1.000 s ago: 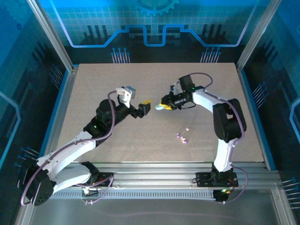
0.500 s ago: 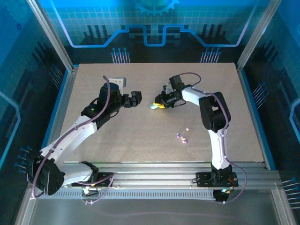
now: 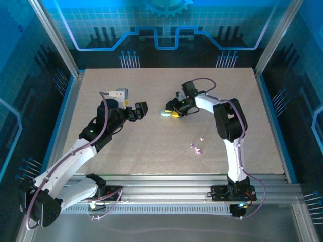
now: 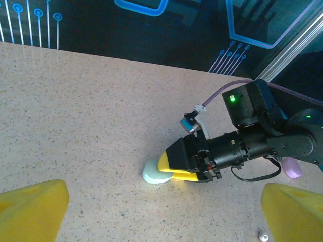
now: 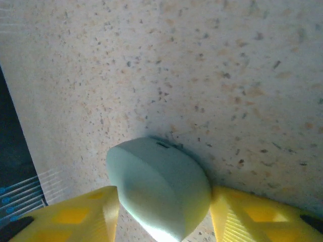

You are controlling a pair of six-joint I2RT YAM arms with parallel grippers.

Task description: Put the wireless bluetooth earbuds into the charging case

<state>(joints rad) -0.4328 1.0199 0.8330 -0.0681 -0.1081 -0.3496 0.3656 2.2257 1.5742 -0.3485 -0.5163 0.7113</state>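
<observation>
A pale mint oval charging case (image 3: 165,113) lies on the table, closed as far as I can see. My right gripper (image 3: 172,112) is opening around it, one yellow finger (image 5: 75,218) on each side of the case (image 5: 159,194). The left wrist view shows the right gripper's opening fingers around the case. Three tiny lilac and pinkish earbuds (image 3: 197,147) lie loose nearer the table's front, apart from both grippers. One pale earbud (image 4: 262,235) sits at the bottom edge. My left gripper (image 3: 139,111) hangs open to the case's left, holding nothing (image 4: 164,204).
A lilac rounded piece (image 4: 291,168) peeks out from behind the right arm. The tan tabletop (image 3: 126,151) is ringed by a metal frame and blue panels. Bare table stretches between the left gripper and the earbuds.
The left gripper has drawn back to the left, away from the case. The right gripper has shifted slightly left and down with the mint case, which now rests on the table.
</observation>
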